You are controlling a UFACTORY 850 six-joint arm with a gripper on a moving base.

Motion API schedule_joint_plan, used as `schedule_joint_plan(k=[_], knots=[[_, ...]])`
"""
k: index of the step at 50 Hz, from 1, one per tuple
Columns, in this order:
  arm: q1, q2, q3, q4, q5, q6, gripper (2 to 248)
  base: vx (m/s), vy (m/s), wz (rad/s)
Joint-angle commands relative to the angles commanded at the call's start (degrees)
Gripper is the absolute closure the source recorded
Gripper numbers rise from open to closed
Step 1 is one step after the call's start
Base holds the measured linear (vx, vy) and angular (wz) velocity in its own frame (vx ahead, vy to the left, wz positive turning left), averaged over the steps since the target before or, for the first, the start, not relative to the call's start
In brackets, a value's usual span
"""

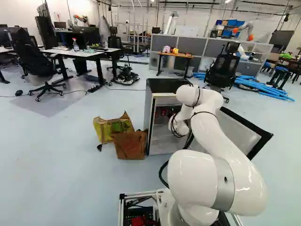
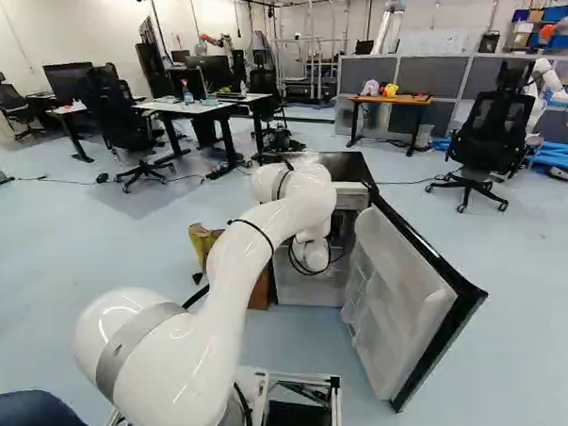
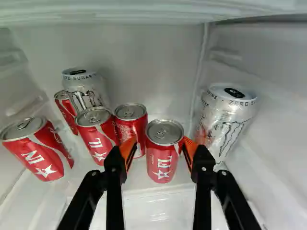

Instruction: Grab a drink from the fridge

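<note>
"What do you see from there?"

"One fridge (image 1: 165,85), its door (image 2: 398,293) open. Inside the fridge: five red cans (image 3: 98,136), two silver cans (image 3: 228,122). Also inside: one gripper (image 3: 159,144), orange-padded fingers apart, the foremost red can (image 3: 162,160) ahead, in line with their gap. Contact, I cannot tell."

"Beside the fridge?"

"Two bags: one brown bag (image 1: 129,145), one yellow bag (image 1: 104,131)."
</note>
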Motion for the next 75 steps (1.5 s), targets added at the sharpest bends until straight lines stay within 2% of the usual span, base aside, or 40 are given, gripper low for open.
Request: schedule_joint_plan(k=[1,2,6,7,13,35,75], knots=[[0.0,0.0,0.0,0.0,0.0,0.0,101,0.0,0.0,0.0],[0.0,0.0,0.0,0.0,0.0,0.0,115,0.0,0.0,0.0],[0.0,0.0,0.0,0.0,0.0,0.0,115,0.0,0.0,0.0],[0.0,0.0,0.0,0.0,0.0,0.0,150,0.0,0.0,0.0],[0.0,0.0,0.0,0.0,0.0,0.0,155,0.0,0.0,0.0],[-0.12,0.6,1.09,0.0,0.0,0.0,155,0.0,0.0,0.0],[-0.58,4.26,7.74,0.0,0.0,0.0,155,0.0,0.0,0.0]])
